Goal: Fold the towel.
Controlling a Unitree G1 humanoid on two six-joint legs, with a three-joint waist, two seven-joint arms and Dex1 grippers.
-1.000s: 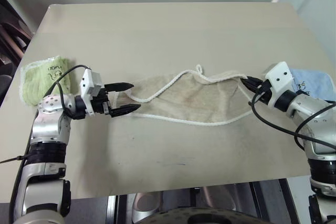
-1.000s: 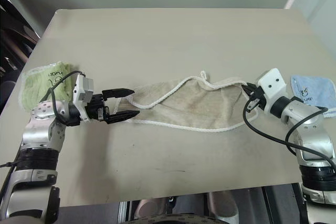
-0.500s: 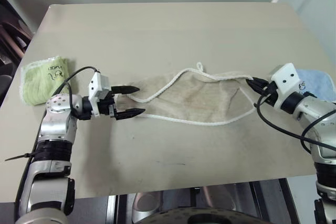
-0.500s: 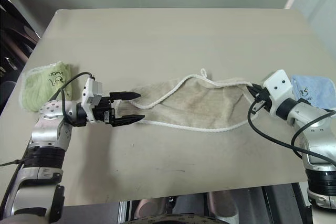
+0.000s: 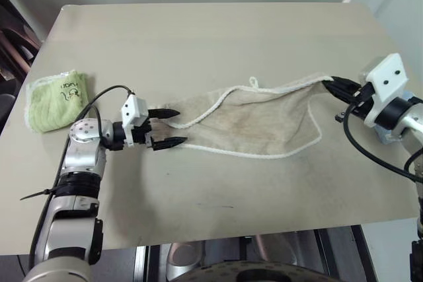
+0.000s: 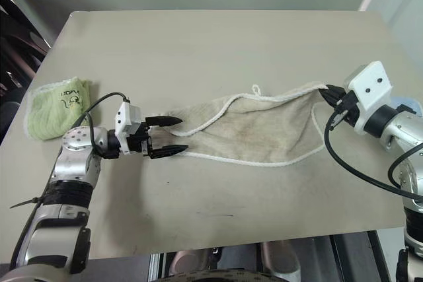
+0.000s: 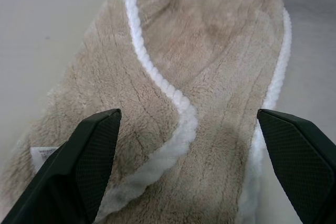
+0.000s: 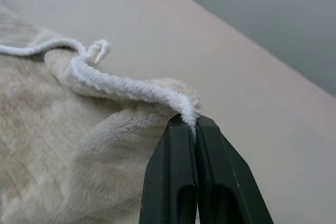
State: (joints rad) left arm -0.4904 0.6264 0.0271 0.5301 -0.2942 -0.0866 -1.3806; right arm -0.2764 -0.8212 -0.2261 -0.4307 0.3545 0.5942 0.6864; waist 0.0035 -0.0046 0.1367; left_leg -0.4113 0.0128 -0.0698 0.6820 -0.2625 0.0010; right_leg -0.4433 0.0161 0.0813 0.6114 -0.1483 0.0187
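I've got the right hand point(image 8: 195, 121) pinched tight on the white corded edge of the towel point(image 5: 251, 123), right at its far-right corner; that corner is off the table point(image 5: 198, 37) so I can carry it across for the fold, and the cloth hangs in a shallow sag from the grip down to the surface. The rest of the towel lies stretched out sideways across the middle of the table, bunched lengthwise, with the cord edging snaking over its top and the small loop point(image 5: 251, 84) sticking out at the far side. My left hand point(image 5: 169, 127) is at the towel's opposite end, its two black fingers spread wide with the left corner sitting between them, one finger over the far edge and one just past the near edge; nothing is gripped yet. In the left wrist view the fingers point(image 7: 79, 166) frame the folded-over cord and a small white tag, so I judge the next step is closing on that corner to match the right side. A green folded towel point(image 5: 56, 100) sits well to the left, and a sliver of a light-blue towel point(image 6: 403, 104) shows behind the right arm; both are well out of my way.
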